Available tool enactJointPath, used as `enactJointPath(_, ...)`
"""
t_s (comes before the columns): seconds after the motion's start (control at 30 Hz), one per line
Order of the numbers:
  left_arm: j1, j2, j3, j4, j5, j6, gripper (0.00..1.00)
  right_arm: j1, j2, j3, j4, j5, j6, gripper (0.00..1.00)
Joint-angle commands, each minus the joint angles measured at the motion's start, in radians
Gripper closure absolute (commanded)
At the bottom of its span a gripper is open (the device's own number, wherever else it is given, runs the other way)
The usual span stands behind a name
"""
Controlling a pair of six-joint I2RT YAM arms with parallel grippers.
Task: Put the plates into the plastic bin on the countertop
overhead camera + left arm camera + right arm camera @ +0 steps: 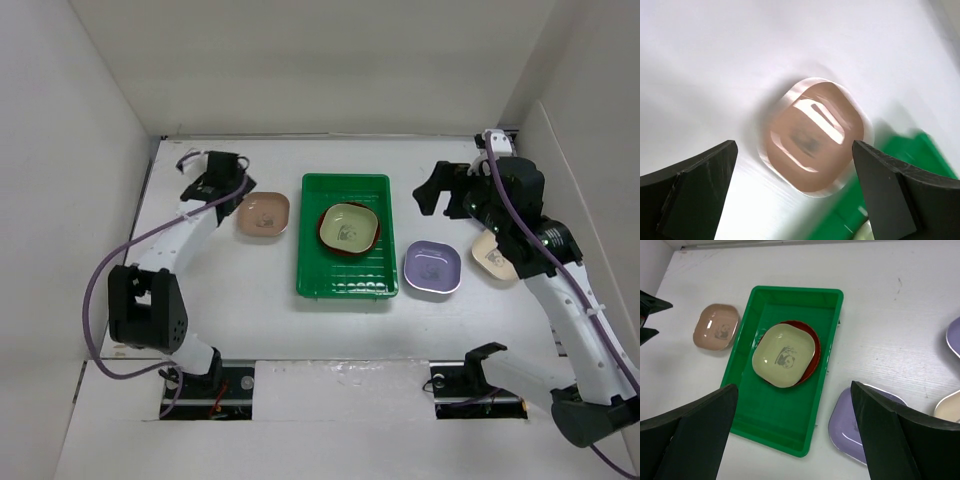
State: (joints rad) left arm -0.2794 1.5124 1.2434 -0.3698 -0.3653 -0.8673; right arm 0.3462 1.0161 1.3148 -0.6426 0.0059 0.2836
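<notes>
Left wrist view: pink-tan dish [812, 135] on countertop [715, 60], centred between parted jaws.

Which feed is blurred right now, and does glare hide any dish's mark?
Left wrist: blurred, the pink dish has doubled edges and a glare streak across its smeared mark, and the bin corner is soft. Right wrist: sharp, the green dish shows its mark clearly. Top: sharp, evenly lit, only soft shadows.

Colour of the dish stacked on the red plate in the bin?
The dish is pale green, dark centre mark; clearest in right wrist view.
</notes>
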Motion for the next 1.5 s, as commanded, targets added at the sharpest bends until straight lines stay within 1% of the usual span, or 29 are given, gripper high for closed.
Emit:
enactJointPath(0.0,0.127,0.034,-0.106,0.035,0.063,0.045,0.01,-0.007,0.013,-0.022,0.086,-0.067,-0.006,0.0)
enactJointPath(0.03,0.15,0.072,-0.107,0.079,0.08,0.069,0.01,0.002,0.022,-0.022,0.086,-0.067,-0.006,0.0)
enactJointPath(0.07,0.19,0.095,-0.107,0.089,0.116,0.08,0.01,0.002,0.022,-0.022,0.086,-0.078,-0.006,0.0)
enactJointPath(0.1,0.2,0.121,-0.107,0.089,0.126,0.08,0.01,0.002,0.032,-0.022,0.095,-0.078,-0.006,0.0)
enactJointPath(0.17,0.21,0.19,-0.082,0.123,0.147,0.111,0.02,0.002,0.032,-0.022,0.095,-0.078,-0.006,0.0)
enactJointPath(0.27,0.21,0.261,-0.07,0.146,0.169,0.111,0.06,0.011,0.041,-0.022,0.095,-0.078,-0.006,0.0)
enactJointPath(0.33,0.21,0.282,-0.07,0.157,0.181,0.111,0.07,0.011,0.05,-0.022,0.095,-0.069,-0.015,0.0)
enactJointPath(0.43,0.201,0.322,-0.091,0.167,0.181,0.111,0.15,0.011,0.05,-0.022,0.095,-0.069,-0.015,0.0)
enactJointPath(0.47,0.201,0.333,-0.104,0.167,0.181,0.111,0.2,0.011,0.05,-0.031,0.106,-0.06,-0.015,0.0)
enactJointPath(0.5,0.201,0.356,-0.104,0.18,0.181,0.111,0.27,0.011,0.05,-0.031,0.106,-0.06,-0.015,0.0)
enactJointPath(0.57,0.201,0.367,-0.114,0.161,0.145,0.102,0.5,0.011,0.059,-0.031,0.106,-0.069,-0.015,0.0)
enactJointPath(0.6,0.201,0.367,-0.114,0.151,0.144,0.102,0.77,0.011,0.059,-0.031,0.106,-0.069,-0.015,0.0)
enactJointPath(0.63,0.201,0.367,-0.114,0.141,0.122,0.102,0.9,0.011,0.059,-0.031,0.106,-0.069,-0.015,0.0)
enactJointPath(0.67,0.21,0.352,-0.114,0.129,0.102,0.087,1.0,0.011,0.068,-0.031,0.106,-0.069,-0.015,0.0)
enactJointPath(0.8,0.21,0.284,-0.072,0.029,0.01,0.028,1.0,0.02,0.068,-0.031,0.106,-0.058,-0.015,0.0)
enactJointPath(0.83,0.2,0.22,-0.071,0.019,0.009,0.028,1.0,0.02,0.068,-0.022,0.106,-0.058,-0.015,0.0)
enactJointPath(0.9,0.155,0.101,-0.052,0.019,-0.003,0.028,1.0,0.02,0.068,-0.022,0.106,-0.031,-0.015,0.0)
enactJointPath(0.93,0.126,0.1,-0.039,0.019,-0.003,0.04,1.0,0.02,0.056,-0.022,0.097,-0.018,-0.015,0.0)
enactJointPath(0.97,0.096,0.039,-0.021,0.005,-0.015,0.069,1.0,0.02,0.056,-0.022,0.096,-0.006,-0.015,0.0)
enactJointPath(1.0,0.025,0.017,-0.001,0.005,-0.015,0.089,1.0,0.02,0.056,-0.022,0.087,0.014,-0.015,0.0)
enactJointPath(1.03,-0.013,0.0,0.042,0.005,0.0,0.112,1.0,0.02,0.046,-0.022,0.077,0.025,-0.015,0.0)
enactJointPath(1.07,-0.056,-0.014,0.056,0.04,0.02,0.151,1.0,0.02,0.045,-0.022,0.077,0.035,-0.015,0.0)
enactJointPath(1.1,-0.137,-0.014,0.074,0.04,0.052,0.196,1.0,0.02,0.035,-0.022,0.077,0.036,-0.024,0.0)
enactJointPath(1.13,-0.168,-0.014,0.1,0.04,0.069,0.239,1.0,0.02,0.035,-0.022,0.066,0.049,-0.024,0.0)
enactJointPath(1.17,-0.217,0.018,0.135,0.04,0.135,0.279,1.0,0.011,0.035,-0.022,0.057,0.049,-0.024,0.0)
enactJointPath(1.2,-0.231,0.035,0.149,0.04,0.135,0.3,1.0,0.011,0.024,-0.022,0.057,0.049,-0.024,0.0)
enactJointPath(1.27,-0.231,0.067,0.149,0.081,0.262,0.358,1.0,0.001,0.024,-0.011,0.048,0.049,-0.024,0.0)
enactJointPath(1.33,-0.231,0.103,0.139,0.126,0.356,0.367,1.0,0.0,0.013,0.0,0.047,0.04,-0.024,0.0)
enactJointPath(1.47,-0.24,0.141,0.108,0.186,0.474,0.367,1.0,-0.009,-0.007,0.021,0.023,0.049,-0.024,0.0)
